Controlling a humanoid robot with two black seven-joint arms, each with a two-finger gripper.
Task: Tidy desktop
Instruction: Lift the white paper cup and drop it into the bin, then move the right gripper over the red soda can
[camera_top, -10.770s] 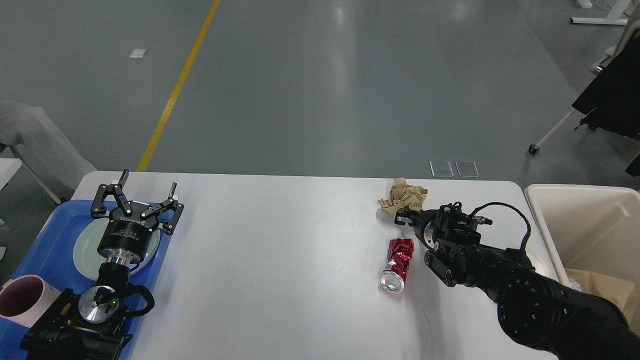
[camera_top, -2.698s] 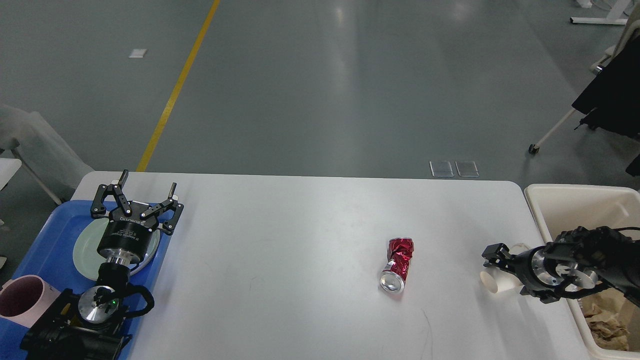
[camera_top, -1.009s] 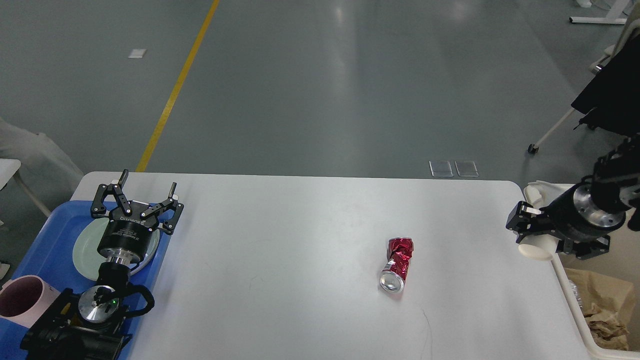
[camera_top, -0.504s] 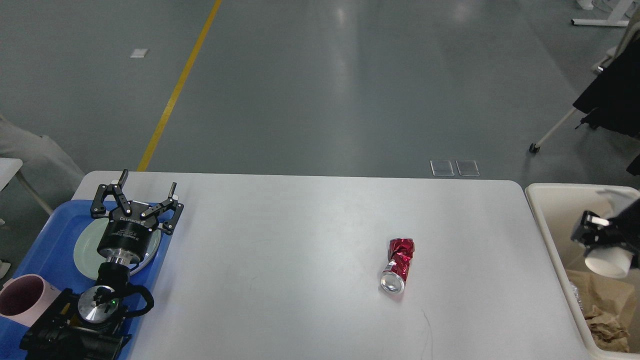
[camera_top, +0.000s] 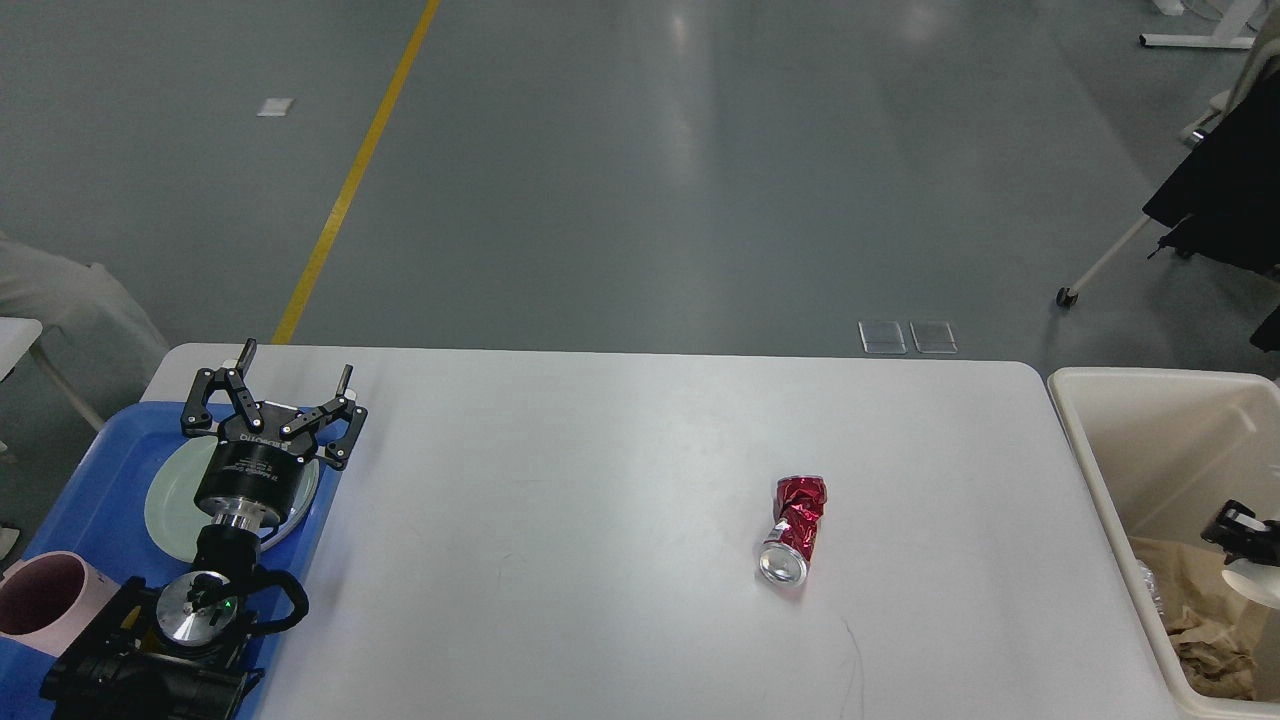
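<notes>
Right gripper (camera_top: 1238, 528) is hanging inside the cream bin (camera_top: 1090, 470) with a white cup (camera_top: 1255, 580) beneath (grip unclear, mostly cut off). Left gripper (camera_top: 290, 378) is idling wide open, empty. Crushed red can (camera_top: 795, 527) is lying mid desktop (camera_top: 560, 520).

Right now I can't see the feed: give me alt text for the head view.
A crushed red can lies alone on the white desktop. At the right edge, the right gripper is over the cream bin with a white cup, its grip unclear. The open left gripper hovers over a blue tray holding a plate and a pink mug.
</notes>
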